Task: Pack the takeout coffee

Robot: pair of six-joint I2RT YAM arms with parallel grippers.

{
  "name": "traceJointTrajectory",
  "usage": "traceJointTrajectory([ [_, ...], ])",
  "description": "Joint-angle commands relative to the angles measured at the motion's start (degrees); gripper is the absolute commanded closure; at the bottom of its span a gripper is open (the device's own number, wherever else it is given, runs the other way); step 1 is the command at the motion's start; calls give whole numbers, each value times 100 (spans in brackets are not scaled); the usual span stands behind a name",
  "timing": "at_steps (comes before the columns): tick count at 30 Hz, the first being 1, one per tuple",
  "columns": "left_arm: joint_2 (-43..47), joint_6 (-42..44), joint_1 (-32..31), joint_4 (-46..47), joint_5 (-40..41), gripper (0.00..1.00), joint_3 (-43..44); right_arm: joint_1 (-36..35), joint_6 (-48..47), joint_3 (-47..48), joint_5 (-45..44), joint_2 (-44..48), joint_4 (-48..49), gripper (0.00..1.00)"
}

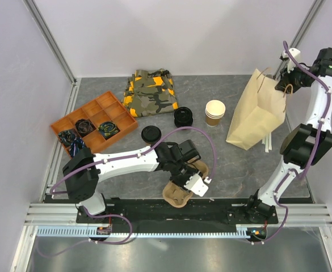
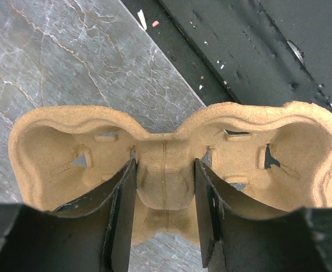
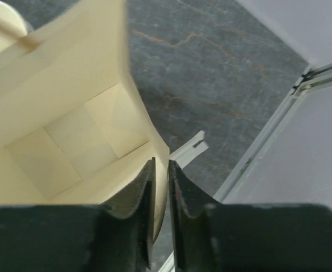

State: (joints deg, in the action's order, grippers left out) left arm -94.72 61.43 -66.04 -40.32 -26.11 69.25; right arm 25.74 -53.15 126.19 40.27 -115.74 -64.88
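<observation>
**Q:** State of the left jaws?
**A:** Part-closed on the centre ridge of the moulded cup carrier, one jaw on each side, at the near edge of the surface. Judgement: a centre grip balances the two wells and leaves both free to take a cup.

**Q:** Location of the takeout coffee?
**A:** Standing mid-surface, beyond the carrier and apart from it. From above, mostly its black lid shows. Neither arm grips it.

**Q:** State of the right jaws?
**A:** Narrow, pinching the rim of the paper bag at the far right. Judgement: the pinch steadies the bag and holds its mouth open. The folded bottom is visible through the mouth in the right wrist view.

**Q:** Other items?
**A:**
- Orange tray, far left, with bundled cords in its compartments.
- Camouflage cloth, at the rear.
- Stack of black lids, near the coffee on its right.
- Stack of tan cups, between the coffee and the bag.
- White strips, at the foot of the bag.

**Q:** Obstructions?
**A:** Judgement: the black lids and the cup stack stand to the right of the coffee, so any approach must avoid both. A one-sided rim pinch may let the bag fold.
</observation>
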Motion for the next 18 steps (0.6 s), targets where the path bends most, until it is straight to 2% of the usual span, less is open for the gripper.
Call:
traceJointTrajectory([
  [1,445,-289,-32,-29,-237,67,106,10,-126,-296,367,719,-657,85],
  [2,550,-307,-32,-38,-202,67,106,10,31,-323,385,859,-675,94],
  [3,629,-394,-32,-47,-193,68,132,10,128,-349,437,939,-684,100],
  [9,1463,-1166,-32,-108,-140,71,491,-51,1093,-955,789,1799,-728,100],
  [11,1684,-1448,-40,-152,-70,71,641,-165,1428,-1464,676,2265,-570,100],
  [13,1938,-1642,-40,-231,26,71,817,-227,2139,-2112,526,2808,-159,100],
  [18,2334,-2275,-32,-407,194,71,1029,-315,2949,-3099,8,3760,81,100],
])
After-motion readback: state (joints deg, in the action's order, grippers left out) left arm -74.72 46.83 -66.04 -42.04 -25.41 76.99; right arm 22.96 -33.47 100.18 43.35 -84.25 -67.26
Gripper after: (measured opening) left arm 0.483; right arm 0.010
